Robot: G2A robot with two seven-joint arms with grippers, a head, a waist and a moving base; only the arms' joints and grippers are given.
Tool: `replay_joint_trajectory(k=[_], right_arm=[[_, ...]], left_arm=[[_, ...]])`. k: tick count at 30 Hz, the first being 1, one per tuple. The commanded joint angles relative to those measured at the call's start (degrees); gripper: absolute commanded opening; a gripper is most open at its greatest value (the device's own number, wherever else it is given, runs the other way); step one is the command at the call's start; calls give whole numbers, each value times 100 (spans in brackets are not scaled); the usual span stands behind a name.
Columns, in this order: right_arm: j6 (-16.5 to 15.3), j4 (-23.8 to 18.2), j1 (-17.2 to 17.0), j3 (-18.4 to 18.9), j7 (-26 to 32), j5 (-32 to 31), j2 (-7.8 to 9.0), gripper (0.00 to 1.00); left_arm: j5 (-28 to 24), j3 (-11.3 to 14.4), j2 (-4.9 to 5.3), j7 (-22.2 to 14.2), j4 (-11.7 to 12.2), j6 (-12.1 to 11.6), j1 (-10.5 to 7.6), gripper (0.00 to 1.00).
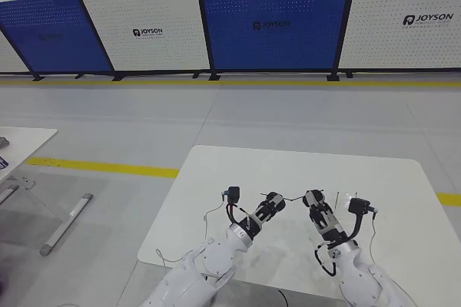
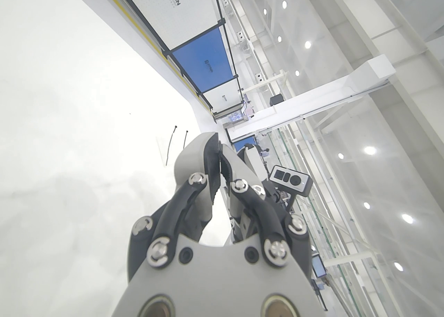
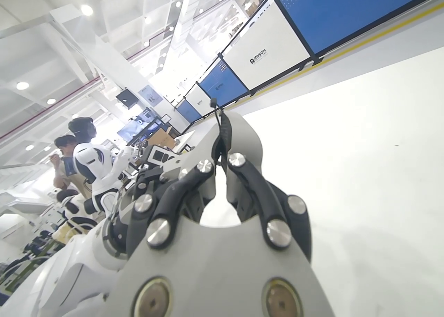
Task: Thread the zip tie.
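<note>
**Bringing the tail round to the head**

The right gripper [image 3: 222, 120] had its jaws pinching the black zip tie [image 3: 213, 102] just below the head, which stuck out past the fingertips. In the top view the thin strap ran across the short gap toward the left gripper [image 1: 272, 204], and both grippers hung above the white counter [image 1: 292, 165]. The left jaws were pressed together. Whether they actually gripped the tail could not be told. Two spare zip ties [image 2: 171, 144] lay on the counter near the right gripper.

The step in hand looked like curling the tail round to meet the head. To do it well, the right side should hold the head steady and turn its slot to face the incoming tip. The left would want a hold close behind the tip, so the limp strap does not bow aside. It should then approach slowly and straight along the slot's axis. The likely fault was the tip sliding past the edge of the head instead of entering.
</note>
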Motion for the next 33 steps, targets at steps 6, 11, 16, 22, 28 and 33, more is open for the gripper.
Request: replay_joint_trajectory(k=[6,11,16,22,28,33], right_arm=[[23,43,13,38,65,-27,-36,0],[-15,34,-23,96,80,-43,-54,0],[13,40,-36,110,129,-73,-78,0],[-3,64,-20,101,189,-108,-113,0],[-77,63,-15,92,193,-88,-149,0],[-124,77,-18,97,159,-18,-181,0]], left_arm=[[0,0,0,0,0,0,0,0],[0,0,0,0,0,0,0,0],[0,0,0,0,0,0,0,0],[0,0,0,0,0,0,0,0],[0,0,0,0,0,0,0,0],[0,0,0,0,0,0,0,0]])
